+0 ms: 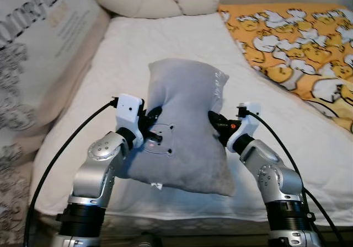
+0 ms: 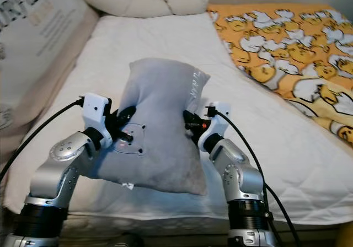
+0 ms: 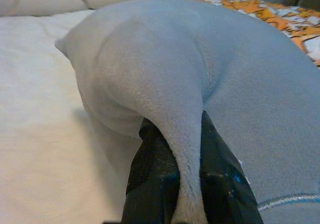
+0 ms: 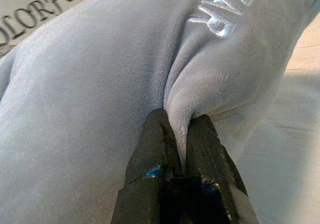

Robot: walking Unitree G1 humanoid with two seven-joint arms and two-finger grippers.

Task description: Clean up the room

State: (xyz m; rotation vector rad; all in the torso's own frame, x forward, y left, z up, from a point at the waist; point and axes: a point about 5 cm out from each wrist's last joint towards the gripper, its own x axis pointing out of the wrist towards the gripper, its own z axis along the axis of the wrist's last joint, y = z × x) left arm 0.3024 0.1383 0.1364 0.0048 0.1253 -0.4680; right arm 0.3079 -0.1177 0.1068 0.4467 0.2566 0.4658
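Note:
A grey plush pillow (image 1: 187, 125) with silver lettering (image 4: 225, 9) hangs between my two arms, over the front of a white mattress (image 1: 165, 43). My left gripper (image 1: 150, 116) is shut on a fold of its left side, seen pinched between the black fingers (image 3: 155, 184) in the left wrist view. At the pillow's right side my right gripper (image 1: 215, 120) is shut on another fold, which the fingers (image 4: 155, 154) squeeze in the right wrist view. The fingertips are buried in the fabric in the eye views.
A cream knotted cushion (image 1: 154, 1) lies at the head of the bed. An orange blanket with a duck pattern (image 1: 298, 43) covers the right side. A large printed pillow (image 1: 44, 43) leans along the left. The mattress's front edge (image 1: 182, 211) is just below the arms.

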